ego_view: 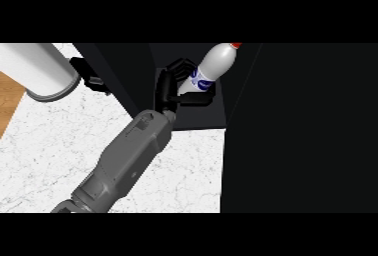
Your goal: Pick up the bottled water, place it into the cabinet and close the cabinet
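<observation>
While the bottled water (212, 67) tilts with its red cap up and to the right, a black hand (177, 90) curls round its lower body, fingers on one side and thumb on the other across the blue label; which arm this is I cannot settle for sure, though the grey forearm (125, 160) rises from the lower left of the view, which suggests the left one; the bottle is held inside the dark opening of the cabinet (199, 115), above its black floor, presumably so that it can be set down there upright or nearly so; the tilt likely follows from the wrist's angle as the arm reaches in from the marble counter (52, 150); I judge the placing step to be under way, with release and closing not yet done; at the upper left a white cylinder (37, 70) stands on the counter, its top cut off; a small black shape beside it may be the other hand, but too little shows to tell its fingers; the broad black panel (303, 125) at the right may be the cabinet door or wall, I cannot tell which; the bottle's base is hidden by the hand.
</observation>
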Controlling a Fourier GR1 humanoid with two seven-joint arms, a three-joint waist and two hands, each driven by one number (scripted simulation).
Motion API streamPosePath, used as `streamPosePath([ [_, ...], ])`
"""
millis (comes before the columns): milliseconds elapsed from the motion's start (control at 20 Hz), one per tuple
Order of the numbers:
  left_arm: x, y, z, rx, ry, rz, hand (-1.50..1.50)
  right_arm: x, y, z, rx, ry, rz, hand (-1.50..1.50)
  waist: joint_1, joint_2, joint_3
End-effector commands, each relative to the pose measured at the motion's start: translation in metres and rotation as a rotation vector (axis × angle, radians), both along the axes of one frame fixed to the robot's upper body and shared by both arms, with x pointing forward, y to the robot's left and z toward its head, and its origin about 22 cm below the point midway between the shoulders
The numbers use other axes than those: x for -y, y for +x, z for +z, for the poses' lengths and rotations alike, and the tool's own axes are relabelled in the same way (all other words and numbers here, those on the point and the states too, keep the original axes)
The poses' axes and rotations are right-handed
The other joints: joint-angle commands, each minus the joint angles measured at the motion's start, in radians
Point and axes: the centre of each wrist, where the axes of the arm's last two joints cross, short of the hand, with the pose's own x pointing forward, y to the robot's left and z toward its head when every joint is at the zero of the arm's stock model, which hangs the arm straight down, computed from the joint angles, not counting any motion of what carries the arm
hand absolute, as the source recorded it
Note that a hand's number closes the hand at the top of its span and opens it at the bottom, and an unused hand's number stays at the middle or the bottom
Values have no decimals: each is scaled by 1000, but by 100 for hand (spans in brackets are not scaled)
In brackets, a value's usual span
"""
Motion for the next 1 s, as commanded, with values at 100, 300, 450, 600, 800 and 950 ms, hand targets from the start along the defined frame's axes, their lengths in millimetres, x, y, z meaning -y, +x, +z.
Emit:
streamPosePath([
  [100, -16, 20, -4, 18, 221, 50, 150, 2, -3, 29, 53, 68, 28, -150, -9, 6, 0],
  [300, -35, 20, -25, -44, 253, 132, 150, 3, 0, 14, 53, 77, 23, -150, -22, 15, 0],
  [450, -30, 29, -11, -70, 206, 208, 150, 3, -2, 18, 25, 67, 33, -150, -20, 13, -1],
  [600, -23, 31, -6, -47, 190, 251, 150, 3, 3, 12, 37, 54, 40, -150, -33, 20, -1],
  [800, -42, 35, -10, -26, 290, 251, 150, 5, 4, 12, 50, 43, 55, -150, -39, 27, -1],
  [950, -56, 41, -4, 17, 344, 289, -150, 5, 4, 4, 50, 60, 61, -150, -51, 28, -1],
])
